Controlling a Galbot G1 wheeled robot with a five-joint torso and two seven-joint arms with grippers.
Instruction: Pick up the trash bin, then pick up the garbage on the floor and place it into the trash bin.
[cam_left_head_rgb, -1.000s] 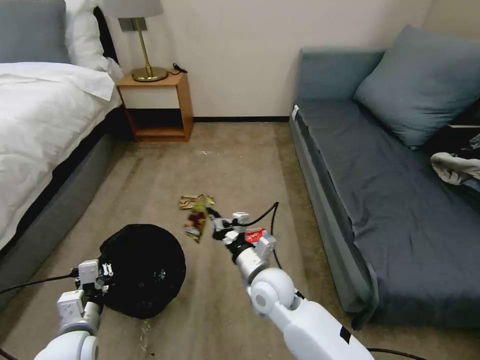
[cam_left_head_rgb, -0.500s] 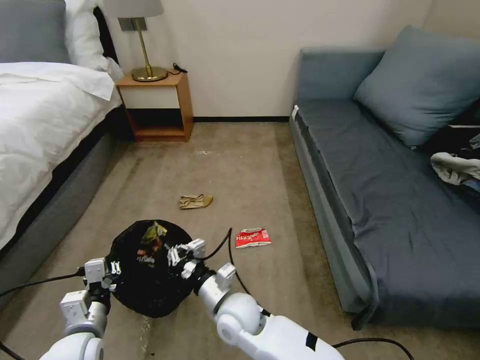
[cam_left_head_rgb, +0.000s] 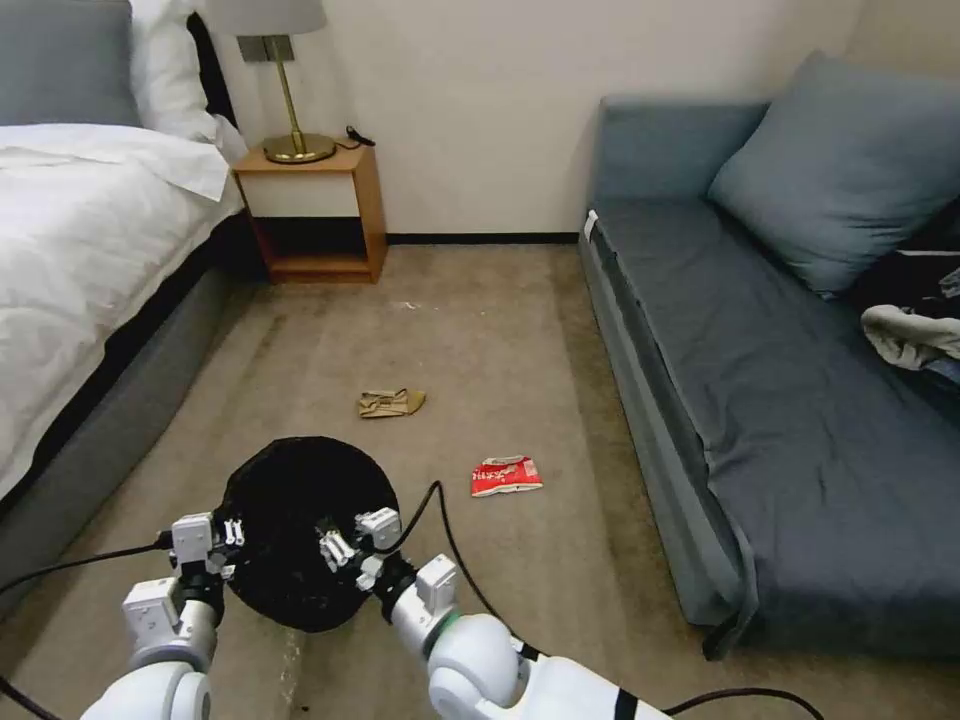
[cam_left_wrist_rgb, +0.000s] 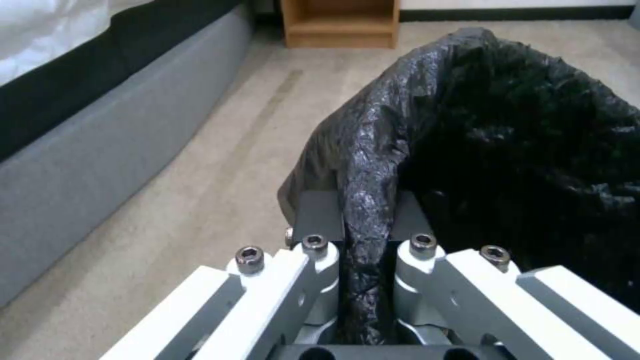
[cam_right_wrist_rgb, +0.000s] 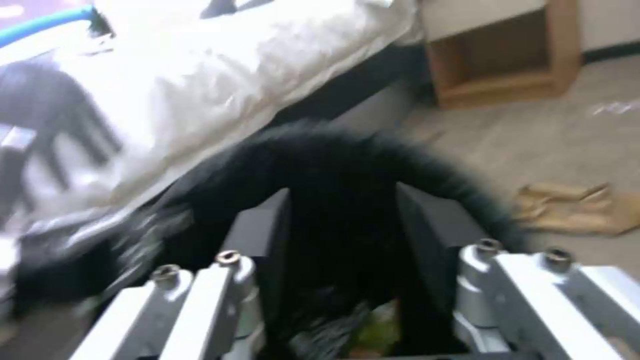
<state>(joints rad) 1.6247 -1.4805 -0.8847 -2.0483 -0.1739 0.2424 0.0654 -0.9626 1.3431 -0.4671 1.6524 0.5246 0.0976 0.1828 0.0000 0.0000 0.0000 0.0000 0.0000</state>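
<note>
- Grey-blue upholstery on one sofa (cam_left_head_rgb: 760, 400) flanks the carpet (cam_left_head_rgb: 500, 320) at right; one white-sheeted bed (cam_left_head_rgb: 80, 230) stands at left, and one wooden nightstand (cam_left_head_rgb: 320, 210) sits against the wall between them.
- One trash bin (cam_left_head_rgb: 290, 500), lined with crinkled black plastic, sits low in the head view between two arms.
- The left gripper (cam_left_wrist_rgb: 365, 220) pinches the bin's bagged rim, as the left wrist view shows close up.
- The right gripper (cam_left_head_rgb: 340, 540) hangs over the bin's mouth, fingers spread, nothing between them.
- Two litter pieces lie on the carpet: a red-and-white packet (cam_left_head_rgb: 506, 475) just right of the bin, a crumpled brown paper bag (cam_left_head_rgb: 391, 402) beyond it.
- The right wrist view catches something green-yellow deep inside the bin; it cannot be identified.
</note>
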